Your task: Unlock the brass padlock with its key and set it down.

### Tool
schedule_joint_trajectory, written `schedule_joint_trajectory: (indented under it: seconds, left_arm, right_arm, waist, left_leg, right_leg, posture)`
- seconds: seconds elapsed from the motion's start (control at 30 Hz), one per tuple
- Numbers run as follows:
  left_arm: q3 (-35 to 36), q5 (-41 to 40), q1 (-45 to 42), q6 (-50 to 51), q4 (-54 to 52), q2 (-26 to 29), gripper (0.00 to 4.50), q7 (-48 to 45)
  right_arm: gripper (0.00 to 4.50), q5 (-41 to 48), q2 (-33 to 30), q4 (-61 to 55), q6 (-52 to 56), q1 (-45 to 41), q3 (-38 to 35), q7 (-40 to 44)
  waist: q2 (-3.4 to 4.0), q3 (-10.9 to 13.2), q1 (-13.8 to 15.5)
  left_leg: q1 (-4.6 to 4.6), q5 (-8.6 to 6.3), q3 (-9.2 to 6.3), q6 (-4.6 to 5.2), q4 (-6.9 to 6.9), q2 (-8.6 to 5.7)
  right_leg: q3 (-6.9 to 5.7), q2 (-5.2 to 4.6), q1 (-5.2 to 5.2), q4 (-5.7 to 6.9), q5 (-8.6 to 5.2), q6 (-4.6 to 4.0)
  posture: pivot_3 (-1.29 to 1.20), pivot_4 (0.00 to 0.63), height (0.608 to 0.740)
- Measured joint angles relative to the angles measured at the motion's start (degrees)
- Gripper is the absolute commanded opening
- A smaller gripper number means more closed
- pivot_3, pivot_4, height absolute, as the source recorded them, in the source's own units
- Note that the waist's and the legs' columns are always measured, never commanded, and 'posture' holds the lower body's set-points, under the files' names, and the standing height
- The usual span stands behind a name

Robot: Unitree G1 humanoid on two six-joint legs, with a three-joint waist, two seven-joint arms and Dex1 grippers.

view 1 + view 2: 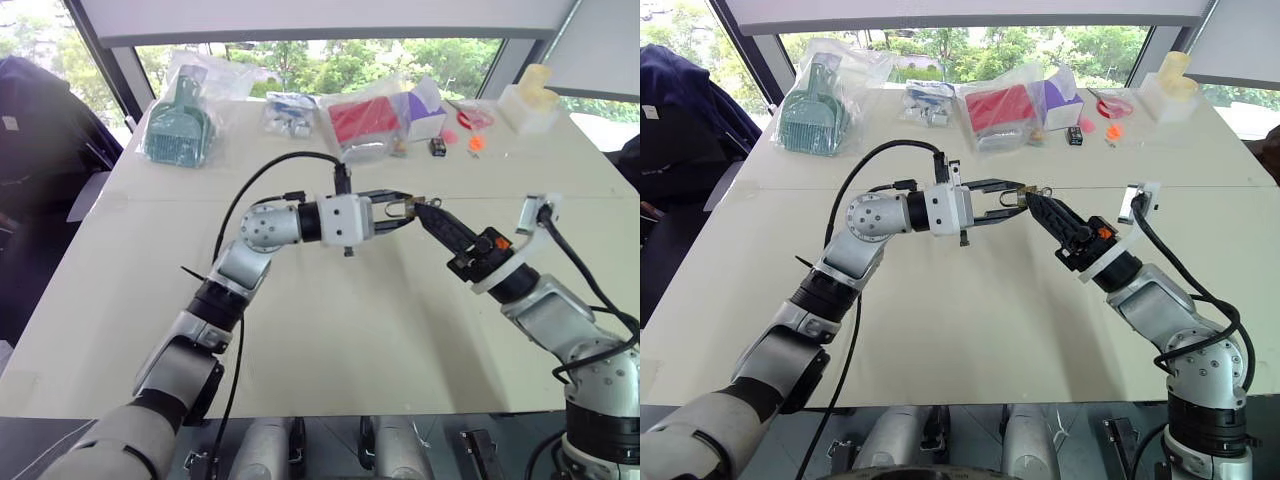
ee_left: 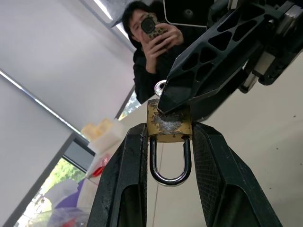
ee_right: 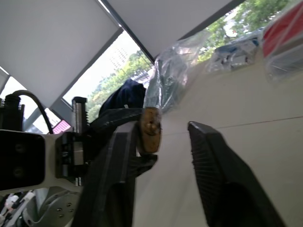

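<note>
Pale bench (image 1: 330, 330) carries bagged items along its far edge; both arms meet in the air above its middle. Left hand (image 2: 170, 137) pinches the brass padlock (image 2: 169, 124) by the body between its two fingers, shackle pointing back toward the wrist. Right hand (image 3: 165, 137), fingers parted in the right wrist view, has its tip against the padlock's far end; the key's head shows there.
</note>
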Motion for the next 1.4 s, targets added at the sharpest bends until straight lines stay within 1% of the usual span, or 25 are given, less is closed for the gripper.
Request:
schedule_joint_trajectory:
  seconds: [0.03, 0.3, 0.37, 0.53, 0.57, 0.6, 0.63, 0.67, 0.73, 0.77, 0.83, 1.0, 1.17, 1.4]
  left_arm:
    - [0.00, 0.01, 0.02, -0.02, 0.00, -0.01, 0.78, -0.07]
    - [0.00, 0.01, 0.04, -0.01, 0.00, -0.10, 0.78, -0.41]
    - [0.00, -0.04, 0.09, 0.41, 0.00, 0.08, 1.81, -0.70]
    - [0.07, -1.24, 0.09, 3.32, -0.41, 0.47, 3.50, -2.57]
    - [0.13, -1.35, 0.09, 4.31, -0.44, 0.67, 3.78, -2.68]
    - [0.13, -1.97, 0.11, 6.50, -0.67, 1.07, 4.15, -3.32]
    - [0.26, -3.87, 0.37, 11.05, -1.71, 1.88, 4.15, -4.86]
    - [1.13, -7.71, 1.23, 18.48, -3.85, 2.85, 4.15, -6.87]
    - [2.99, -12.20, 2.05, 26.53, -5.89, 3.22, 4.15, -7.89]
    - [4.12, -13.81, 2.06, 29.49, -6.70, 3.26, 4.15, -7.82]
    - [5.88, -15.00, 1.68, 32.07, -7.27, 3.20, 4.15, -7.07]
    - [6.77, -14.51, 1.16, 32.21, -6.48, 1.70, 4.15, -5.50]
    - [6.24, -12.18, 0.84, 29.22, -3.76, 0.29, 4.15, -5.33]
    - [6.36, -9.42, -2.53, 23.44, 5.17, -2.25, 4.15, -3.98]
  right_arm:
    - [0.06, 0.01, 0.17, 0.02, -0.02, 0.00, 0.12, 0.22]
    - [0.06, -0.46, 0.75, 0.52, -0.08, 0.18, 0.23, 1.65]
    - [0.00, -0.89, 0.91, 0.77, -0.08, 0.18, 0.38, 1.99]
    - [0.00, -2.58, 1.32, 2.31, 0.07, 0.25, 1.31, 2.06]
    - [0.00, -2.70, 1.33, 2.46, 0.07, 0.24, 1.31, 2.06]
    - [0.00, -2.84, 1.35, 2.62, 0.06, 0.24, 1.31, 2.06]
    - [0.00, -3.20, 1.37, 2.76, 0.04, 0.23, 1.30, 2.06]
    - [0.00, -3.65, 1.38, 2.91, 0.01, 0.23, 1.24, 2.06]
    - [0.00, -3.94, 1.38, 2.97, -0.01, 0.23, 1.08, 2.06]
    - [0.00, -3.99, 1.41, 2.97, -0.02, 0.23, 1.08, 2.06]
    - [0.00, -4.13, 1.50, 2.97, -0.02, 0.23, 1.08, 2.06]
    - [0.00, -4.30, 2.21, 2.97, -0.02, 0.05, 1.11, 2.06]
    - [0.00, -4.26, 2.42, 2.95, 0.03, -0.28, 1.12, 1.97]
    - [0.00, -3.72, 2.56, 1.63, 0.14, 0.23, 1.32, 1.50]
  waist:
    - [0.00, 0.00, 0.02]
    - [0.00, 0.00, 0.00]
    - [0.00, 0.00, 0.00]
    - [0.00, 0.00, -0.01]
    - [0.00, 0.00, -0.01]
    - [0.00, 0.00, -0.03]
    - [0.00, 0.00, -0.08]
    - [0.01, 0.00, -0.15]
    - [0.01, 0.00, -0.15]
    - [0.01, 0.00, -0.02]
    - [0.01, 0.00, 0.05]
    - [0.01, 0.00, 0.00]
    - [0.01, 0.00, -0.01]
    - [0.01, 0.01, 0.02]
  left_leg:
    - [0.00, 0.00, -0.01, 0.00, 0.00, 0.00]
    - [0.00, 0.00, -0.01, 0.00, 0.01, 0.00]
    - [0.00, 0.00, -0.01, 0.00, 0.01, -0.01]
    - [0.00, 0.00, -0.01, 0.00, 0.01, 0.00]
    - [0.00, 0.00, -0.01, 0.00, 0.01, 0.00]
    - [0.00, 0.00, -0.01, 0.00, 0.01, 0.00]
    - [0.00, 0.00, -0.01, 0.00, 0.01, 0.00]
    - [0.00, 0.00, -0.01, 0.00, 0.00, 0.01]
    - [0.00, 0.00, -0.02, -0.01, 0.00, 0.02]
    - [0.00, 0.01, -0.04, -0.01, 0.01, 0.01]
    - [0.01, 0.01, -0.06, -0.01, 0.03, -0.01]
    - [0.01, 0.01, -0.05, -0.01, 0.04, -0.04]
    - [0.01, 0.01, -0.05, -0.01, 0.04, -0.03]
    - [0.01, 0.01, -0.05, 0.00, 0.03, -0.03]
  right_leg:
    - [0.00, 0.00, 0.00, 0.00, 0.00, 0.00]
    - [0.00, 0.00, 0.00, 0.00, 0.00, 0.00]
    - [0.00, 0.00, 0.00, 0.00, 0.00, 0.00]
    - [0.00, 0.00, 0.00, 0.00, 0.00, -0.01]
    - [0.00, 0.00, 0.00, 0.00, 0.00, 0.00]
    - [0.00, 0.01, 0.00, 0.01, 0.00, 0.00]
    - [0.00, 0.01, 0.00, 0.01, 0.00, 0.00]
    - [0.00, 0.02, -0.01, 0.02, -0.01, 0.00]
    - [0.00, 0.03, -0.01, 0.02, 0.00, 0.01]
    - [0.00, 0.04, 0.00, 0.02, 0.00, 0.02]
    - [0.00, 0.04, 0.06, 0.01, 0.00, 0.02]
    - [0.00, 0.03, 0.07, -0.01, 0.00, 0.02]
    - [0.00, 0.04, 0.06, 0.00, -0.01, 0.00]
    - [0.00, 0.03, 0.05, -0.01, -0.01, 0.01]
  posture:
    - [0.00, 0.150, 0.735]
    - [0.00, 0.150, 0.735]
    - [0.00, 0.150, 0.735]
    - [0.00, 0.150, 0.735]
    - [0.00, 0.150, 0.735]
    - [0.00, 0.150, 0.735]
    - [0.00, 0.150, 0.735]
    - [0.00, 0.150, 0.735]
    - [0.00, 0.150, 0.735]
    - [0.00, 0.150, 0.735]
    - [0.00, 0.150, 0.735]
    - [0.00, 0.150, 0.735]
    - [0.00, 0.150, 0.735]
    - [0.00, 0.150, 0.735]
